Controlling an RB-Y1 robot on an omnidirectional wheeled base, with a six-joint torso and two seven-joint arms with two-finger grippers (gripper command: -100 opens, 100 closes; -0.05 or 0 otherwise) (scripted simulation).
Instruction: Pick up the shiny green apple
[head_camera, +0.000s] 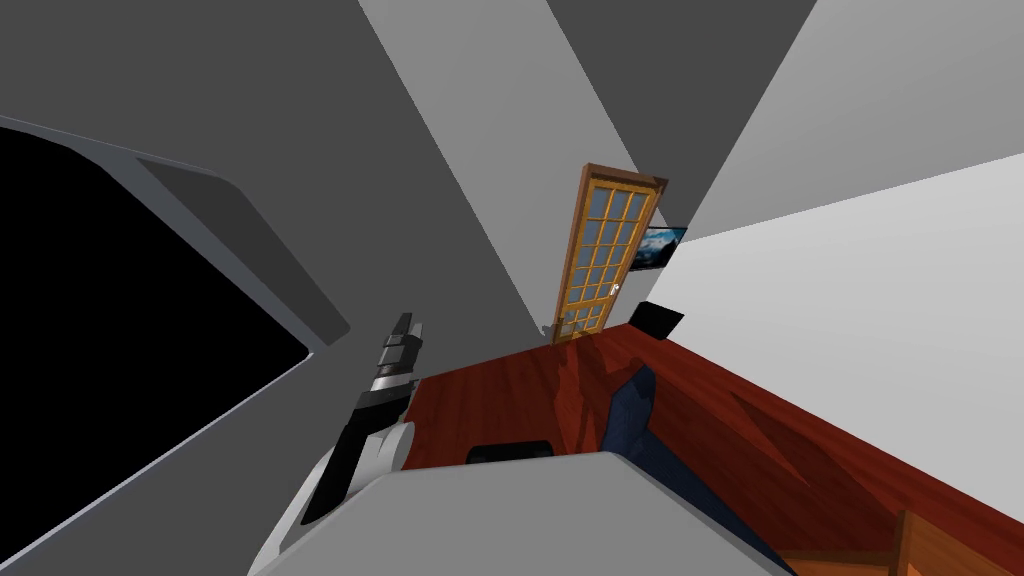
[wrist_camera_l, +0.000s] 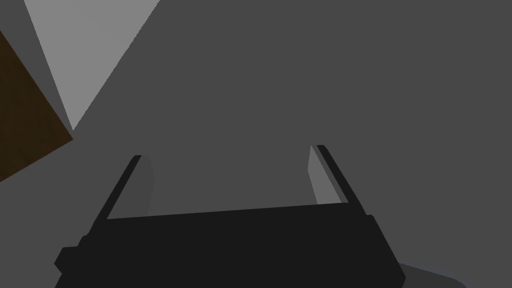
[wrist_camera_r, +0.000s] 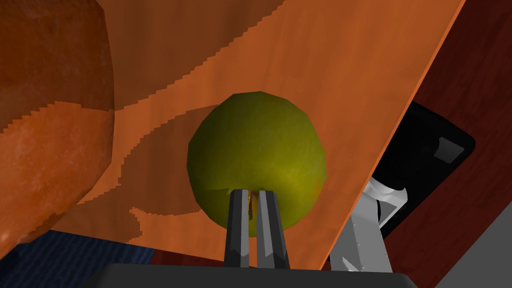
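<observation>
Grey fingers of the right gripper (wrist_camera_r: 253, 192) stand almost pressed together, gripping nothing; the green apple (wrist_camera_r: 257, 145) sits just beyond their tips on an orange wooden surface (wrist_camera_r: 320, 75). The left gripper (wrist_camera_l: 227, 152) gapes wide, empty.

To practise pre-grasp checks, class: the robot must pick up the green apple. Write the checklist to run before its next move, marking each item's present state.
1. Green apple in front of right gripper: ok.
2. Right fingers spread to take the apple: not ok, nearly together.
3. Their tips touching the apple: cannot tell.
4. Orange-brown rounded object apart from the apple: ok.
5. Left gripper open, empty, facing a grey wall: ok.
</observation>
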